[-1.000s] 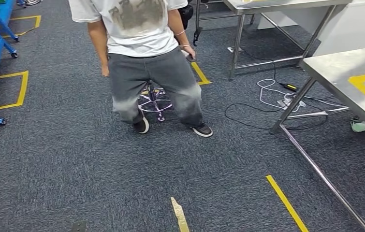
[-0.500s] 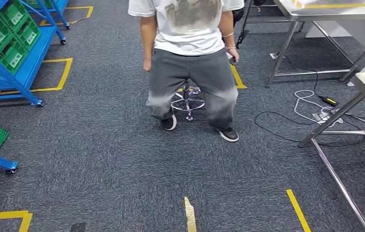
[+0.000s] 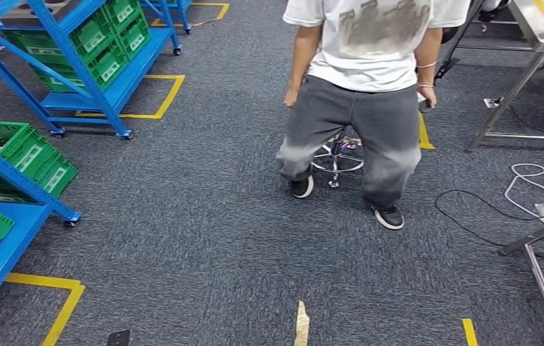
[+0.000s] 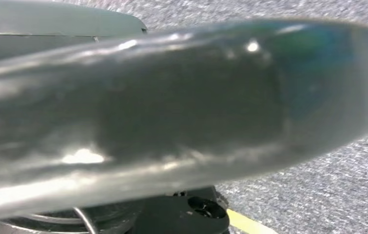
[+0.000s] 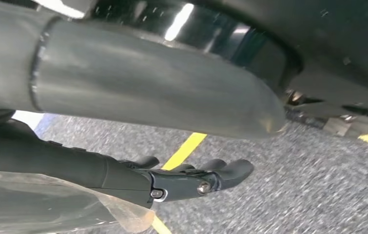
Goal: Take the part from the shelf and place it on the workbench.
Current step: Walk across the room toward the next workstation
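Observation:
Two blue shelf racks stand on the left of the head view. The far rack (image 3: 74, 50) carries green bins (image 3: 114, 32); the near rack (image 3: 9, 173) holds more green bins (image 3: 34, 155). What lies in the bins is too small to tell. A steel workbench (image 3: 539, 25) stands at the far right. In the left wrist view my left hand (image 4: 172, 112) is a blurred grey thumb close to the lens, and its fingers are hidden. In the right wrist view my right hand (image 5: 172, 180) hangs over the carpet, dark fingers (image 5: 221, 173) stretched out and holding nothing.
A person (image 3: 369, 79) in a white shirt stands ahead in the aisle, in front of a chrome stool base (image 3: 335, 157). Cables and a power strip (image 3: 542, 205) lie under a second steel table's legs (image 3: 542, 281) at right. Yellow tape marks (image 3: 60, 303) the grey carpet.
The whole head view has swung left: the blue racks have come in on the left, while the person and the steel tables have slid right. The person has not shifted their feet.

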You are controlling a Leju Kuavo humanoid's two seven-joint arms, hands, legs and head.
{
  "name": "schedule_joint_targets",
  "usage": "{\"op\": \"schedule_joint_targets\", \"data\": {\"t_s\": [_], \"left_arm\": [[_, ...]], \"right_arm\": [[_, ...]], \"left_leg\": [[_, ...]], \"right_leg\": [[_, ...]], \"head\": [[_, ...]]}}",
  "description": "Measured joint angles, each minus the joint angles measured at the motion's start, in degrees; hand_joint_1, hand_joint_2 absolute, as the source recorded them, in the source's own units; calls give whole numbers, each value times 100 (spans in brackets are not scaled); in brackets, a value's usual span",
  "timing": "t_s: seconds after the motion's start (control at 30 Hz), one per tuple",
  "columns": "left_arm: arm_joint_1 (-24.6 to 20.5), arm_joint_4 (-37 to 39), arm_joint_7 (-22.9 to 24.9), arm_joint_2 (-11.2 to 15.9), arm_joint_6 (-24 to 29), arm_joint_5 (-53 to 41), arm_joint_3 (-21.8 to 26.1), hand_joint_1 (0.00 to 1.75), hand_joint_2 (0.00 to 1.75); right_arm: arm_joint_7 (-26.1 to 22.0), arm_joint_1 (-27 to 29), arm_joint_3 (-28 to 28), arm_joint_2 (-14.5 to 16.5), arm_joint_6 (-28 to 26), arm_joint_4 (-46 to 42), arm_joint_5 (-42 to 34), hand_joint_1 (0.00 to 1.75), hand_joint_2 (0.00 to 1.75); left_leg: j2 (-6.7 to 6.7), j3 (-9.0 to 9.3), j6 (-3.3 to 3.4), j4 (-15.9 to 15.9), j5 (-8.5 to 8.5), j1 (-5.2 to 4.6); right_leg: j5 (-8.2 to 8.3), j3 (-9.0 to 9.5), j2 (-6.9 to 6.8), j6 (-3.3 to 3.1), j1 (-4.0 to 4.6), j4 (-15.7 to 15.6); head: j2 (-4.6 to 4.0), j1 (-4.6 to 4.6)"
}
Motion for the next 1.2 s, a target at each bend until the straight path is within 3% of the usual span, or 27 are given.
{"op": "schedule_joint_targets", "data": {"t_s": [0.03, 0.1, 0.17, 0.23, 0.27, 0.33, 0.37, 0.43, 0.47, 0.53, 0.6, 0.67, 0.73, 0.77, 0.8, 0.83, 0.9, 0.97, 1.03, 1.1, 1.17, 1.2], "left_arm": [[11, 0, -1, -1, 0, 4, 1, 0, 0], [14, 0, -2, -1, 1, 12, 2, 0, 0], [-4, 0, -4, -2, 1, 21, 2, 0, 0], [-4, 0, -3, -1, 1, 28, 2, 0, 0], [7, 0, -1, 1, 3, 32, 3, 0, 0], [26, 0, 6, 7, 10, 40, 7, 0, 0], [26, 0, 9, 10, 13, 44, 8, 0, 0], [9, 0, 11, 14, 13, 48, 8, 0, 0], [7, 0, 11, 16, 13, 50, 9, 0, 0], [24, 0, 11, 24, 14, 55, 10, 0, 0], [33, 0, 13, 30, 15, 61, 13, 0, 0], [20, 0, 15, 32, 14, 72, 15, 0, 0], [18, 0, 16, 33, 11, 91, 21, 0, 0], [22, 0, 19, 34, 9, 101, 26, 0, 0], [25, 0, 23, 36, 7, 107, 31, 0, 0], [27, 0, 27, 37, 3, 109, 34, 0, 0], [21, 0, 34, 39, -6, 110, 38, 0, 0], [19, 0, 41, 42, -10, 109, 41, 0, 0], [32, 0, 46, 49, -17, 111, 54, 0, 0], [40, 0, 49, 55, -37, 123, 78, 0, 0], [22, 0, 50, 56, -67, 148, 101, 0, 0], [10, 0, 49, 55, -81, 160, 110, 0, 0]], "right_arm": [[2, -2, 0, 1, 2, 0, 4, 0, 0], [-2, 1, 0, 4, 3, 0, 10, 0, 0], [-4, 12, 0, 3, 6, 0, 20, 0, 0], [-2, 17, -1, 2, 10, 0, 37, 0, 0], [-2, 14, -1, 2, 11, 0, 47, 0, 0], [-3, 4, -1, 2, 22, 0, 66, 0, 0], [-4, 2, -1, 2, 29, 0, 73, 0, 0], [-6, 0, -1, 2, 40, 0, 85, 0, 0], [-6, -6, -1, 2, 43, 0, 89, 0, 0], [-6, -31, 0, 2, 46, 0, 94, 0, 0], [-10, -49, 2, 1, 49, 0, 99, 0, 0], [-8, -46, 3, 0, 58, 0, 107, 0, 0], [18, -29, 3, -4, 76, 0, 113, 0, 0], [31, -20, 2, -8, 85, 0, 119, 0, 0], [40, -14, 2, -13, 93, 0, 130, 0, 0], [46, -12, 2, -18, 98, 0, 145, 0, 0], [57, -12, 3, -22, 107, 1, 169, 0, 0], [69, -15, 5, -25, 118, 3, 183, 0, 0], [80, -26, 6, -26, 137, 4, 199, 0, 0], [86, -33, 11, -26, 159, 4, 226, 0, 0], [91, -27, 21, -27, 175, 4, 251, 0, 0], [94, -18, 27, -28, 179, 4, 257, 0, 0]], "left_leg": [[34, -9, -33, 15, -13, 6], [296, -119, -94, 271, -191, -4], [588, -430, -148, 952, -553, 3], [663, -703, -189, 1539, -749, 30], [680, -707, -202, 1557, -686, 43], [784, -408, -201, 973, -307, 55], [934, -211, -188, 585, -153, 36], [1175, 17, -122, 88, -20, -11], [1216, 28, -86, 33, -45, -37], [1093, 18, -10, -4, -34, -32], [958, 34, 66, -41, -8, -3], [820, 36, 116, -50, 10, 12], [658, 36, 131, -47, 13, 6], [571, 40, 132, -45, 12, 3], [481, 47, 130, -42, 10, 3], [394, 54, 124, -36, 6, 5], [241, 49, 89, -9, -10, 8], [119, 16, 23, 2, -8, 15], [14, -13, -50, -9, 11, 33], [176, -76, -117, 132, -87, 30], [492, -306, -168, 649, -380, 24], [582, -473, -185, 1005, -549, 31]], "right_leg": [[11, 16, -66, -30, -1, -20], [22, 54, -228, -98, -11, -66], [2, 76, -418, -144, -2, -77], [-24, 89, -609, -156, 4, -75], [-37, 99, -692, -153, 5, -74], [-69, 143, -837, -129, 5, -73], [-89, 167, -902, -108, 15, -72], [-129, 197, -1024, -57, 48, -65], [-142, 211, -1085, -32, 65, -70], [-174, 249, -1175, 26, 63, -82], [-331, 169, -925, 88, 39, 119], [-656, -154, -568, 117, 27, 775], [-860, -547, -470, 121, 31, 1466], [-806, -643, -458, 116, 33, 1566], [-635, -627, -441, 106, 32, 1428], [-390, -506, -391, 92, 27, 1085], [-48, -191, -122, 70, -3, 328], [1, -27, 54, 52, -14, 17], [10, 11, -36, 10, -6, -8], [26, 39, -179, -46, -17, -39], [17, 66, -359, -90, -14, -57], [4, 73, -455, -109, -7, -57]], "head": [[0, -3], [0, -40], [0, -74], [0, -78], [0, -78], [0, -79], [0, -78], [0, -76], [0, -75], [0, -76], [0, -52], [0, -17], [0, -13], [0, -12], [0, -13], [0, -13], [0, -14], [0, -19], [0, -20], [0, -41], [0, -78], [0, -90]]}}
